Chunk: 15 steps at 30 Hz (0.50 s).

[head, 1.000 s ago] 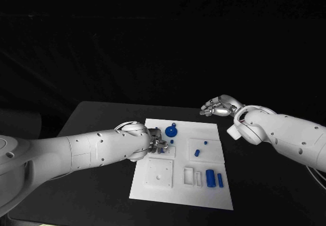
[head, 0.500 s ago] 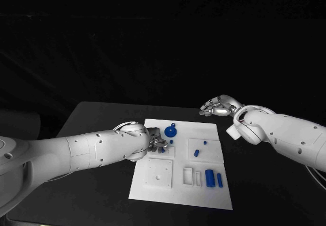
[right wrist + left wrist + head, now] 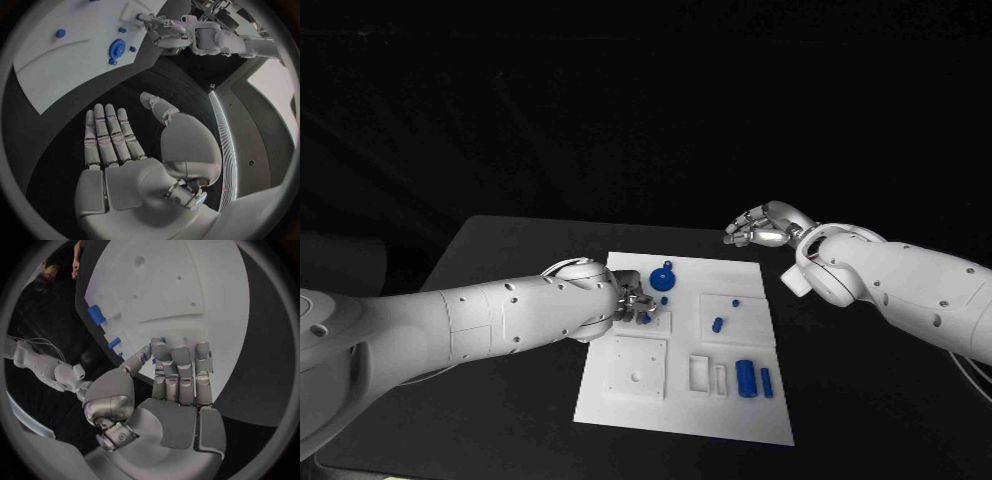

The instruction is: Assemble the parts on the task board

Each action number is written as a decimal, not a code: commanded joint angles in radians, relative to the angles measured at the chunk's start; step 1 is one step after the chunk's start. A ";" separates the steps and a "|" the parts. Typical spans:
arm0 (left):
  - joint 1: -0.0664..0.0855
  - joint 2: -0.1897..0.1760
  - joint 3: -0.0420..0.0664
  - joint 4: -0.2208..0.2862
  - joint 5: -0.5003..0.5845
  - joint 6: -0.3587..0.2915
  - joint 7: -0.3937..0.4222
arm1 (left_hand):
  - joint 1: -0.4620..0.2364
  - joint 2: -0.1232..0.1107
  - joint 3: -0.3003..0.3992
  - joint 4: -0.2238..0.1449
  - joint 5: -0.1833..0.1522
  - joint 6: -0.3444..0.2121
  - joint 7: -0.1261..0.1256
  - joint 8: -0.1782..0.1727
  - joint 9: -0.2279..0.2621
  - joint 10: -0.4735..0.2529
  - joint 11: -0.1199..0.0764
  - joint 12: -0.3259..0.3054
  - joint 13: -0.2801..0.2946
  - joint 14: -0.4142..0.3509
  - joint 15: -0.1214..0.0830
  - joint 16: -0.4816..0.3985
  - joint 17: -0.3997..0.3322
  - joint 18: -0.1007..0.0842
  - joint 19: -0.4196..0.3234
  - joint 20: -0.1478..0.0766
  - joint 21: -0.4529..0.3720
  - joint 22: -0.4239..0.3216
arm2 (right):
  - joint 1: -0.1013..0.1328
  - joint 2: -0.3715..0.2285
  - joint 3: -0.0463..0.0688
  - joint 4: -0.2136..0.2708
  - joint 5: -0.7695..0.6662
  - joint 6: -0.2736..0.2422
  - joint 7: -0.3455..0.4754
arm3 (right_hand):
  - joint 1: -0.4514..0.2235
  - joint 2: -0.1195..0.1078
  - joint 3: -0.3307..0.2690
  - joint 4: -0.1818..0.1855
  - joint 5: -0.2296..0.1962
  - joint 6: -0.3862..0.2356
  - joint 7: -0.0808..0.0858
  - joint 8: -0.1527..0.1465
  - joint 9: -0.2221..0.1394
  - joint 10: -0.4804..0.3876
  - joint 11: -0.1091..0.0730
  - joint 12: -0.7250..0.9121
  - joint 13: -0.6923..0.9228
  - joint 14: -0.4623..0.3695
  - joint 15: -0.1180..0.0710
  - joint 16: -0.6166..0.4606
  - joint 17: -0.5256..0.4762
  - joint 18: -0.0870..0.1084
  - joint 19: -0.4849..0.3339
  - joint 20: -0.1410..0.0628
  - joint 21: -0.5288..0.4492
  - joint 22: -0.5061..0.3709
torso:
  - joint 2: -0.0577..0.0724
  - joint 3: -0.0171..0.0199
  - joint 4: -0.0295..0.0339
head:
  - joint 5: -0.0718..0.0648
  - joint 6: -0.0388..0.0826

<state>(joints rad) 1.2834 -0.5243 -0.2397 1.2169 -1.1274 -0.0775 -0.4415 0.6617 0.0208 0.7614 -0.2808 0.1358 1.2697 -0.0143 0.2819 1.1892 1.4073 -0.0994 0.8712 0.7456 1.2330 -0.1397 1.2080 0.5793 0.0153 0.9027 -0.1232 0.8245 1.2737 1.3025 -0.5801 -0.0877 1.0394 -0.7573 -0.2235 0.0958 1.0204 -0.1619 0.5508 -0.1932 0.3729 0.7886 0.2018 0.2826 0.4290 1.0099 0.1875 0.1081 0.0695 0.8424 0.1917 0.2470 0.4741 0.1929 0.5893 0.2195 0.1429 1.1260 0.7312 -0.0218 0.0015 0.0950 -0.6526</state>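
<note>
Plainly, the task board [image 3: 687,400] bears no legible writing.

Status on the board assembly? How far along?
Early. Nothing looks seated: the round blue part, small blue piece and two blue cylinders lie loose on the task board. The left hand works over the board; the right hand hovers empty.

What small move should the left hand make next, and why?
Probably lower the left hand a little and close its fingers on the small blue part beneath them. That hand hangs over the white task board, fingertips right at the part, though whether it already grips it is unclear. The right hand waits open beyond the board.
</note>
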 commanded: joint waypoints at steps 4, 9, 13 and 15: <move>-0.002 0.001 -0.001 0.000 0.010 0.022 0.010 | 0.091 0.000 -0.001 -0.008 0.009 -0.008 0.000 -0.004 0.001 0.003 0.003 -0.009 0.001 -0.003 0.006 -0.004 -0.003 -0.014 0.003 -0.102 -0.011 0.006 | 0.000 0.000 0.000 0.001 -0.002 0.014 0.006 | 0.009 -0.005 0.002 0.004 0.008 -0.009 0.007 0.003 -0.001 0.004 0.001 -0.007 -0.001 -0.007 0.003 0.002 -0.002 -0.019 -0.006 -0.002 -0.005 0.002 | 0.000 -0.0003 -0.0002 | 0.000 -0.001; -0.002 -0.001 -0.001 -0.001 0.010 0.028 0.007 | 0.119 0.000 -0.006 -0.007 0.008 -0.010 0.001 -0.006 0.001 0.003 0.004 -0.011 0.001 -0.004 0.007 -0.005 -0.004 -0.015 0.003 -0.102 -0.015 0.008 | 0.000 -0.001 0.000 0.002 -0.002 0.014 0.006 | 0.008 -0.005 0.002 0.004 0.008 -0.010 0.007 0.004 -0.002 0.004 0.001 -0.007 -0.001 -0.007 0.003 0.003 -0.002 -0.019 -0.006 -0.002 -0.006 0.003 | 0.000 -0.0004 0.0002 | 0.000 -0.001; -0.002 -0.004 -0.001 -0.002 0.009 0.035 0.005 | 0.133 0.002 -0.008 -0.008 0.004 -0.011 0.002 -0.007 0.000 0.002 0.004 -0.014 0.001 -0.005 0.008 -0.006 -0.005 -0.015 0.002 -0.101 -0.018 0.009 | 0.000 -0.001 0.000 0.002 -0.002 0.014 0.006 | 0.008 -0.005 0.002 0.004 0.009 -0.010 0.007 0.004 -0.002 0.005 0.001 -0.008 -0.001 -0.007 0.003 0.003 -0.003 -0.019 -0.006 -0.002 -0.006 0.003 | 0.000 -0.0004 0.0004 | -0.001 -0.002; -0.002 -0.004 -0.001 -0.002 0.009 0.031 0.005 | 0.141 0.001 -0.010 -0.007 0.000 -0.012 0.002 -0.009 -0.001 0.002 0.004 -0.015 0.000 -0.006 0.008 -0.006 -0.006 -0.015 0.002 -0.101 -0.019 0.010 | 0.000 -0.002 0.000 0.002 -0.002 0.014 0.006 | 0.007 -0.005 0.001 0.004 0.009 -0.010 0.007 0.004 -0.002 0.005 0.001 -0.008 -0.001 -0.008 0.003 0.003 -0.003 -0.019 -0.006 -0.002 -0.006 0.003 | 0.000 -0.0005 0.0004 | -0.001 -0.002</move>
<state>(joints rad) 1.2845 -0.5282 -0.2386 1.2171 -1.1200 -0.0634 -0.4354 0.7530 -0.0183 0.7580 -0.2885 0.1420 1.2646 -0.0128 0.2782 1.1894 1.4075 -0.0984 0.8626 0.7463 1.2290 -0.1353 1.2080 0.5744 0.0153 0.9026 -0.1232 0.8090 1.2829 1.3025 -0.5813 -0.0877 1.0395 -0.7573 -0.2227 0.0958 1.0204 -0.1619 0.5508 -0.1932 0.3767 0.7887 0.2017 0.2826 0.4281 1.0098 0.1875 0.1042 0.0695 0.8395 0.1946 0.2470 0.4722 0.1929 0.5892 0.2195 0.1429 1.1283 0.7312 -0.0221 0.0016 0.0944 -0.6540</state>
